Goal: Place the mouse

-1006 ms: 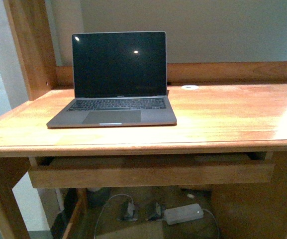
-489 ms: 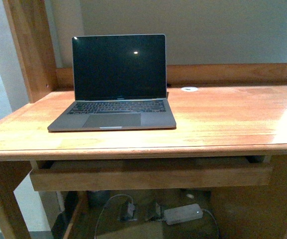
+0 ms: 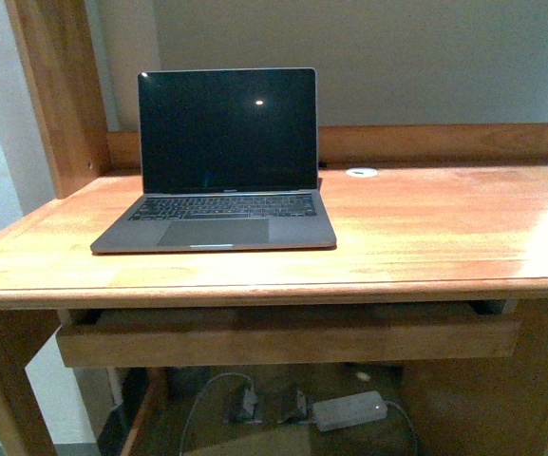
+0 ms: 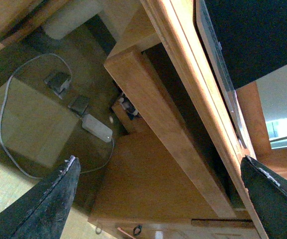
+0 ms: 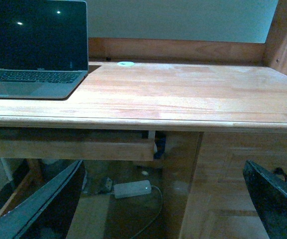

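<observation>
Finding no mouse in any view, neither on the desk [image 3: 425, 228], nor beside the open laptop [image 3: 217, 204] toward its left rear, nor in either tool. Recording left gripper [image 4: 158, 162] and right gripper [image 5: 163, 167] as spread wide, holding nothing, low before the desk's front edge. Judging the sound course as locating the mouse first, perhaps checking the part-open drawer [image 3: 292, 337], then setting it flat right of the laptop.

open grey laptop [image 3: 218, 214] on the wooden desk [image 3: 425, 228]; white power adapter [image 3: 349, 410] on the floor beneath.
</observation>
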Controlling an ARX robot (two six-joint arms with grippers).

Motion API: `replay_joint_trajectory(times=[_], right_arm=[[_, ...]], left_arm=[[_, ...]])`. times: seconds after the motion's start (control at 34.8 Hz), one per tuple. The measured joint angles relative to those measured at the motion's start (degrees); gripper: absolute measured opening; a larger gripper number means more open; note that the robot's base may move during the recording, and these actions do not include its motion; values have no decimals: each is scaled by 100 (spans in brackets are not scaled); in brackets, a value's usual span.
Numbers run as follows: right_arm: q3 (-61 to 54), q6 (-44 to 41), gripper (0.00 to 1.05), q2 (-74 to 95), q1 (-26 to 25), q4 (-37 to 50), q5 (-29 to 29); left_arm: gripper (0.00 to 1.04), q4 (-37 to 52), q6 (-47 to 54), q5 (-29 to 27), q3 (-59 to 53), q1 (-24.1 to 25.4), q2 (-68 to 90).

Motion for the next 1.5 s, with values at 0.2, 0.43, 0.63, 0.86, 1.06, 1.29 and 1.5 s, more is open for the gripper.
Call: replay_joint_trajectory(times=[0.2, 0.43, 0.63, 0.86, 1.06, 1.29, 1.5], right_arm=[[0, 0, 98, 0, 0, 2, 2], [0, 0, 98, 0, 0, 2, -7], [0, 0, 98, 0, 4, 4, 0], [0, 0, 98, 0, 0, 4, -2], [0, 0, 98, 0, 0, 0, 2], [0, 0, 98, 0, 0, 2, 0], [0, 0, 98, 0, 0, 0, 2]], left_arm=[[98, 13, -2, -13, 4, 13, -7], [98, 343, -199, -352, 358, -428, 533], [98, 654, -538, -315, 988, -553, 1541], [98, 603, -975, -459, 1405, -737, 2299], [98, 647, -1047, -496, 1891, -903, 2516], [98, 398, -1040, -839, 2343, -994, 2892], [98, 402, -1043, -863, 2409, -1069, 3010]])
